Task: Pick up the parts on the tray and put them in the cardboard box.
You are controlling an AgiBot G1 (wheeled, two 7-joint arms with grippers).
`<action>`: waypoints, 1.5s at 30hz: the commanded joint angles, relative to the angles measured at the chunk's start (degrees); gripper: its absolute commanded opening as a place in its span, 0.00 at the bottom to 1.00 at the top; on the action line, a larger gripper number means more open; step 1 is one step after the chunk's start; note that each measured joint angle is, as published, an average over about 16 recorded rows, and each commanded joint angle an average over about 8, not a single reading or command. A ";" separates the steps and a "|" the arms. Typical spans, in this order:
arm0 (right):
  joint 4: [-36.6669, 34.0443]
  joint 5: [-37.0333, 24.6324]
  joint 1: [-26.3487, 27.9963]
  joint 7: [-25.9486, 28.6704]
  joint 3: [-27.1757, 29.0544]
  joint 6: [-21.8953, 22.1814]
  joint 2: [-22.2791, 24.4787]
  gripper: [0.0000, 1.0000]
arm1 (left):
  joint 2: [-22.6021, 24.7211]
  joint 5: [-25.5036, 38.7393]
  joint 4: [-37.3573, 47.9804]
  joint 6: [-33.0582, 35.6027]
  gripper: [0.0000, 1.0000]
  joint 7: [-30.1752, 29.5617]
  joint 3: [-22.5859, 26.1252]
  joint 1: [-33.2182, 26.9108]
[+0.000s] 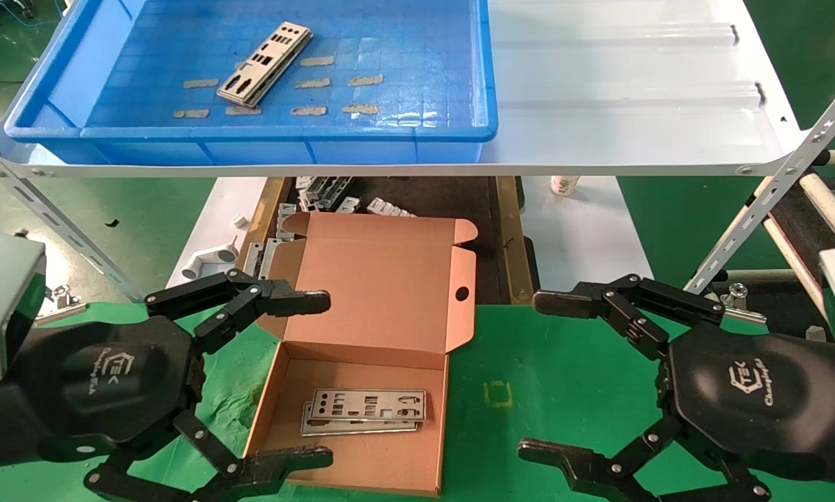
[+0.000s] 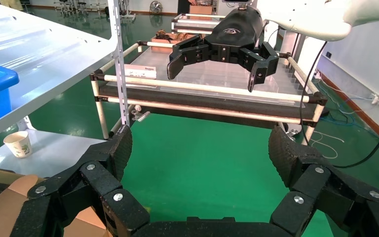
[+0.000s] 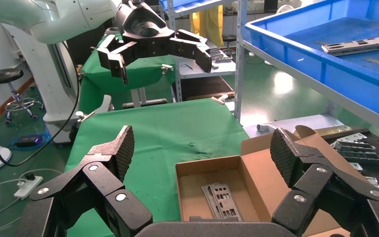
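Observation:
Two stacked silver punched parts lie slanted on the floor of the blue tray (image 1: 48, 84) on the raised shelf; in the right wrist view they are the parts (image 3: 360, 44) in the tray (image 3: 321, 69). The cardboard box (image 1: 389, 279) stands open on the green cloth, with two overlapping parts (image 1: 363, 411) on its floor, also seen as parts (image 3: 222, 200) in the box (image 3: 192, 197). My left gripper (image 1: 320, 380) hangs open at the box's left wall, holding nothing. My right gripper (image 1: 537, 376) hangs open to the right of the box, also holding nothing.
Tan tape patches (image 1: 334, 84) dot the tray floor. A white ribbed sheet (image 1: 633, 90) carries the tray. Under it lie grey brackets (image 1: 320, 195), a white pipe fitting (image 1: 208, 261) and a paper cup (image 1: 564, 185). A tube rack (image 1: 808, 209) stands at the right.

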 commanded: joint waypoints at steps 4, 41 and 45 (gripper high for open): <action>0.00 0.00 0.00 0.00 0.00 0.00 0.00 1.00 | 0.00 0.00 0.00 0.00 1.00 0.00 0.00 0.00; -0.01 0.00 0.01 0.00 0.00 -0.01 0.00 0.00 | 15.61 17.28 23.82 -20.87 1.00 0.33 5.61 -23.24; -0.01 0.00 0.01 0.00 0.00 -0.01 0.00 0.00 | 19.57 22.10 33.71 -23.76 1.00 2.01 7.82 -30.22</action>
